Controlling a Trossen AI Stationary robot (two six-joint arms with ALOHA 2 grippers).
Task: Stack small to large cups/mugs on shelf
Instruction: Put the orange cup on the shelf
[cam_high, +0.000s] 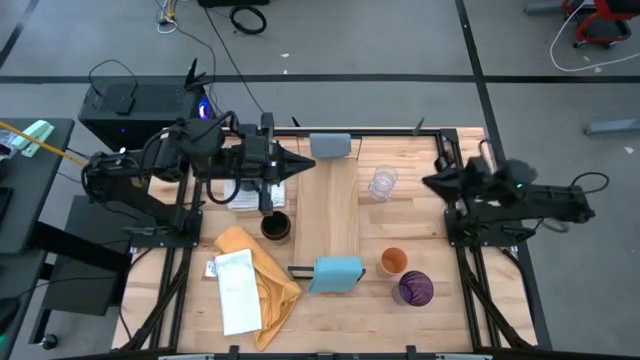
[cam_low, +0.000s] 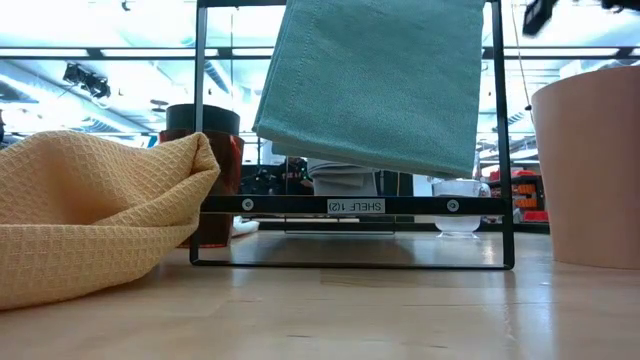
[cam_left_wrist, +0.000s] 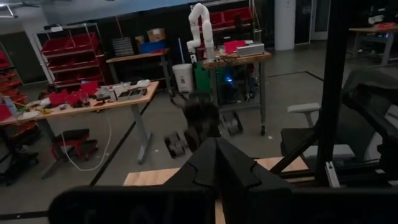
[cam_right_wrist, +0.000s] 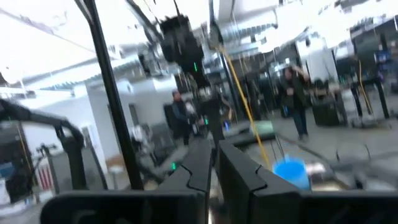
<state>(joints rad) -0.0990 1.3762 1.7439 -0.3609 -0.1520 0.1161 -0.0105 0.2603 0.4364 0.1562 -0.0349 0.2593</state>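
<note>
A: Going left to right, what's there and how would each thing handle?

B: First the left claw (cam_high: 300, 163), hanging just left of the shelf's far end with its fingers pressed together, holding nothing. Below it on the tabletop (cam_high: 450, 250) stands one dark cup (cam_high: 275, 227), touching or nearly touching the shelf's left edge. It looks rigid and light; I'd pinch it across the rim, one finger inside.

A: And the shelf?

B: One pale shelf (cam_high: 338, 215) running away from the camera side, a grey block (cam_high: 330, 146) at the far end and a light blue cloth over a black wire frame at the near one. Nothing stands on it yet.

A: To its right?

B: One clear glass (cam_high: 383, 183) near the far end, probably the breakable and slippery one, so a gentle grip low on the wall or over the rim. Nearer, one orange cup (cam_high: 394, 262) and, just beside it, one purple translucent cup (cam_high: 415, 289); both look like light plastic that could flex or skid if squeezed hard, so take them by the rim.

A: Four vessels, then?

B: Four that I can count. Also one yellow cloth (cam_high: 262, 275) with one white sheet (cam_high: 238, 290) on it, at the near left.

A: The right arm?

B: The right claw (cam_high: 432, 183) is moving fast above the tabletop's right edge, fingers narrow with a slim gap, empty.
</note>
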